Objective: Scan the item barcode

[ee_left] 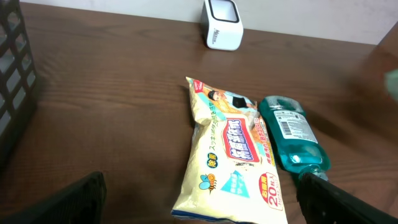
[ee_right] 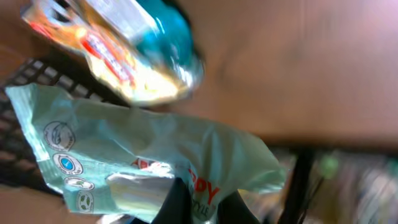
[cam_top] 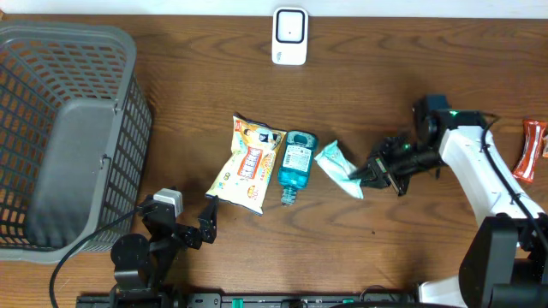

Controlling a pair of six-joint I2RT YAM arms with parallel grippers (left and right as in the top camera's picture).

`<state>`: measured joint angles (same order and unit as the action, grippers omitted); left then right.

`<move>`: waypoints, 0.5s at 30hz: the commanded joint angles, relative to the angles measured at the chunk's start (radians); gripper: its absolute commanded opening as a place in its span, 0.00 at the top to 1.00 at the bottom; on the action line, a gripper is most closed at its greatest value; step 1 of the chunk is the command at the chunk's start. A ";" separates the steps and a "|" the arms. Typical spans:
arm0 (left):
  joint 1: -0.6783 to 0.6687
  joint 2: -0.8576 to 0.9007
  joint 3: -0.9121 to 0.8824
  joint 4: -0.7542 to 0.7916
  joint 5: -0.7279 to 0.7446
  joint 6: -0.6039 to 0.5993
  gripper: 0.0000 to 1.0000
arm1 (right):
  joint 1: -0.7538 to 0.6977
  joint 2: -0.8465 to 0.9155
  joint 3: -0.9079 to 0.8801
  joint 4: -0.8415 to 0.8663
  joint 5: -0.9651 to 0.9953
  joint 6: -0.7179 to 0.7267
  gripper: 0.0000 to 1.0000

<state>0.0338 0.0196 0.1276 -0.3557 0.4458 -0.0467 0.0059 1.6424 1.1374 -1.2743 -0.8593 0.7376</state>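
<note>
My right claw (cam_top: 370,174), right of centre, pinches the green packet (cam_top: 336,164) by its edge; slick film may slip.

Mint pouch (ee_right: 143,149) blurred; basket (cam_top: 135,120) cut by overhead's left edge.

A pale mint-green pouch (cam_top: 336,165) sits between the black right jaws, printed with round white-and-blue icons and red lettering. Just past it from those jaws, the bottle (cam_top: 297,162) holds teal-blue liquid and has a white label with black print and a barcode. Ahead of the black left jaws is a cream-yellow pack of wipes with red characters and a blue patch. The tabletop (cam_top: 385,94) is dark brown woodgrain. The basket (cam_top: 137,120) is a grey lattice. The scanner (cam_top: 289,36) is white with a dark window. Well behind the right jaws, beside the white arm (cam_top: 479,167), is a red-orange packet (cam_top: 532,150).
</note>
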 commanded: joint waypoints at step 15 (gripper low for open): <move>0.002 -0.002 -0.014 -0.017 -0.001 0.016 0.02 | -0.012 -0.014 0.006 -0.169 -0.344 0.254 0.99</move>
<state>0.0338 0.0196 0.1276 -0.3557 0.4458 -0.0467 0.0021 1.6421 1.1374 -1.4429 -1.1198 0.9592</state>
